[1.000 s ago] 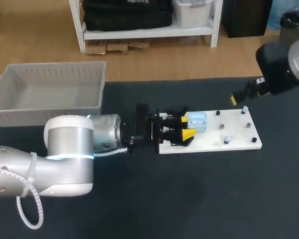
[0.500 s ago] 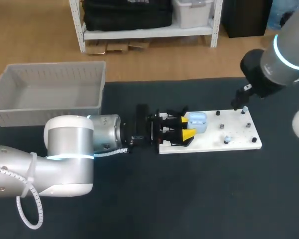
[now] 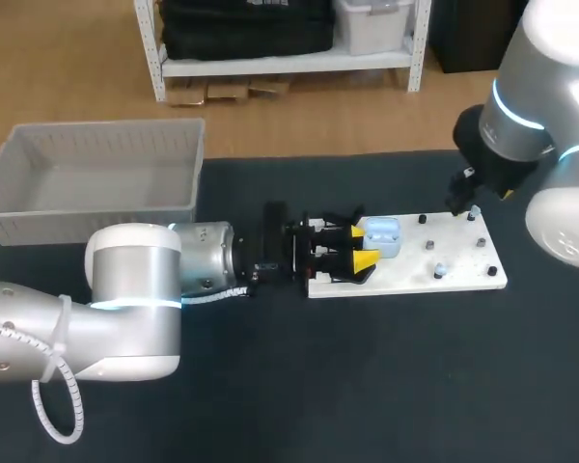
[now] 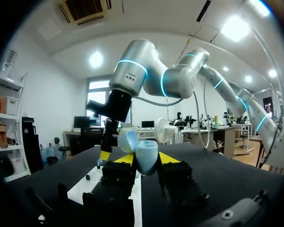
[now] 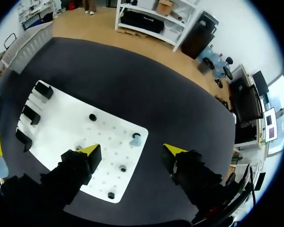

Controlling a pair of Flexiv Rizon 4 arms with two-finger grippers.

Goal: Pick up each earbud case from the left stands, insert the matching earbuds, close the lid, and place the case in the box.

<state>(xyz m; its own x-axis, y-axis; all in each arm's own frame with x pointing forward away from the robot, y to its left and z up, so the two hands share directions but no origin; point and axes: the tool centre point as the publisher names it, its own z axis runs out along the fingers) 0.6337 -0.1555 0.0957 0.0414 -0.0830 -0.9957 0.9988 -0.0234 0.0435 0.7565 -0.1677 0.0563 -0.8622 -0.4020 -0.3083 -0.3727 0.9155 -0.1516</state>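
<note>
In the head view the left gripper [image 3: 359, 247] is clenched on the open earbud case [image 3: 381, 236], holding it over the stand end of the white board [image 3: 405, 278] on the counter [image 3: 367, 386]. The right gripper [image 3: 460, 198] hangs above the board's far corner, near a pale earbud [image 3: 474, 210]. A second one [image 3: 441, 271] seems to sit nearer the front edge. The grey box [image 3: 106, 126] is well apart, so a weak hold on the case could fail on the way there.

In the left wrist view the case [image 4: 146, 150] sits tilted between the yellow tips of the left gripper [image 4: 146, 161] with its lid [image 4: 128, 141] raised. I judge that pressing an earbud into a tilted case could twist it in the grasp or knock the lid shut too soon. The right gripper [image 4: 105, 144] stands just beyond the case, so a careless approach could bring the two together.

In the right wrist view the right gripper [image 5: 131, 149] is released, its fingers spread wide over the board [image 5: 61, 118], with the earbud [image 5: 135, 139] just ahead between them. The earbud is small and close to the board's edge. If the fingers close off-centre, they could flick it onto the counter or catch a nearby peg [image 5: 123, 168].
</note>
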